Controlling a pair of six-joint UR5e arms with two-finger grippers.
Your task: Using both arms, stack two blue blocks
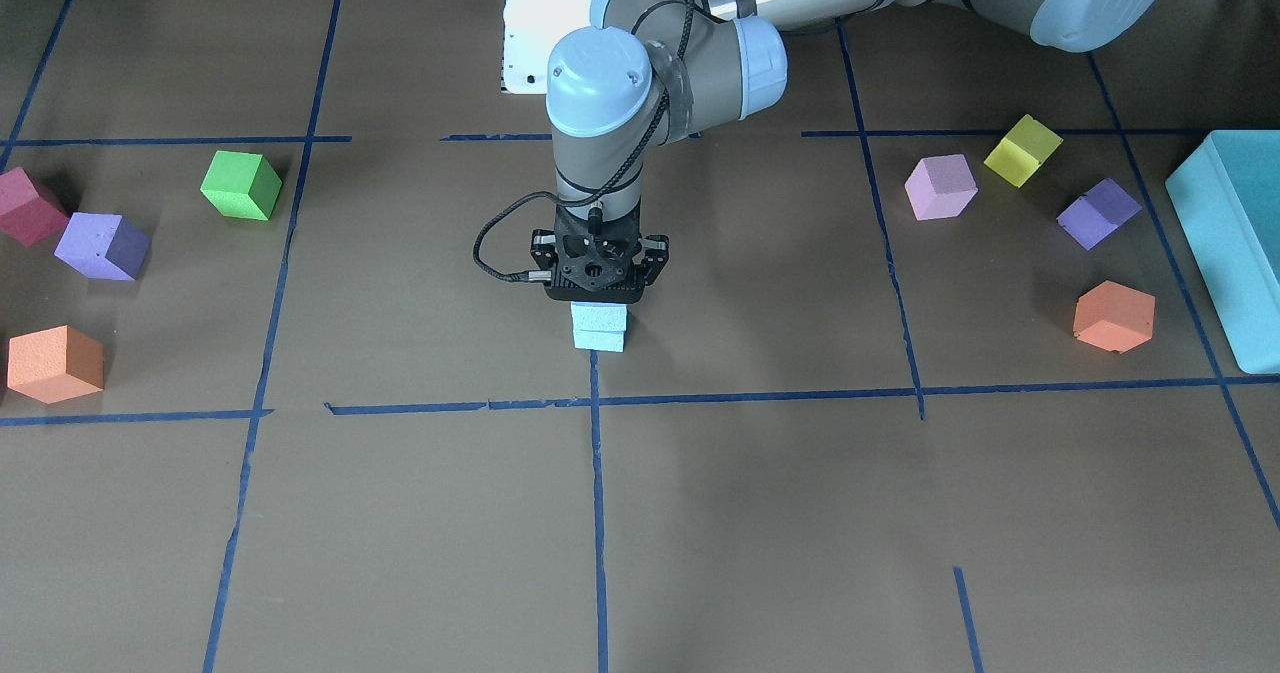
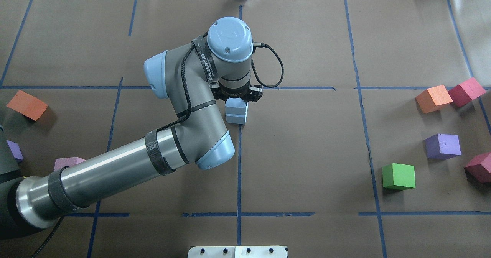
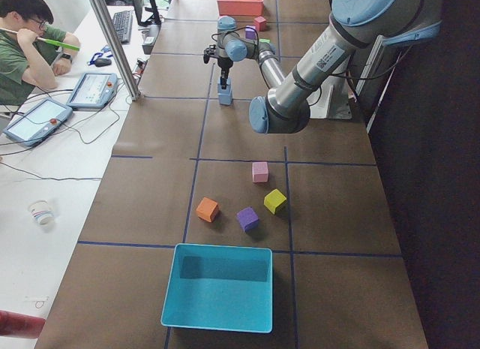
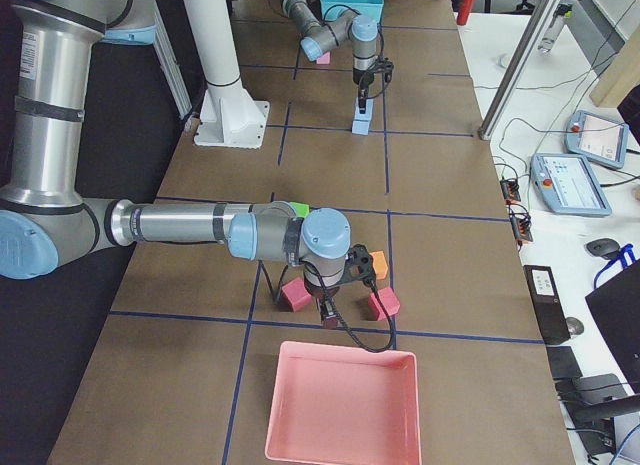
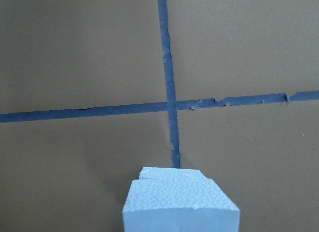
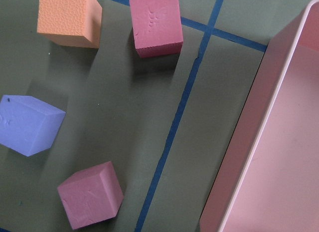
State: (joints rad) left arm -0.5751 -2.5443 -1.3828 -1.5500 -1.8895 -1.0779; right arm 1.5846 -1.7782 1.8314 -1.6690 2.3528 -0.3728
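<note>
- Blue foam sits closest to the left wrist camera. It is the top blue block [image 5: 182, 204], right under the lens, so the arm hangs straight over it.
- That block rests on the lower blue block [image 1: 600, 340], nearly square on it. The pile looks made, I think.
- Both blocks stand in the middle of the table [image 1: 800, 513], beside a crossing of blue tape lines [image 1: 596, 403]. I guess this spot was picked because each arm can reach it.
- Left gripper [image 1: 598, 295] points straight down, just on top of the pile. Its fingertips reach down to the top block. The jaws pinch the top block.
- Coming from straight above makes sense, because a push from the side could tip the pile.
- Right gripper [image 4: 329, 315] hangs higher up and far away at its own end, above red cubes [image 4: 297, 296] and near the pink tray [image 4: 345, 354]. I cannot tell how its jaws stand. Out there it is well clear of the pile.
</note>
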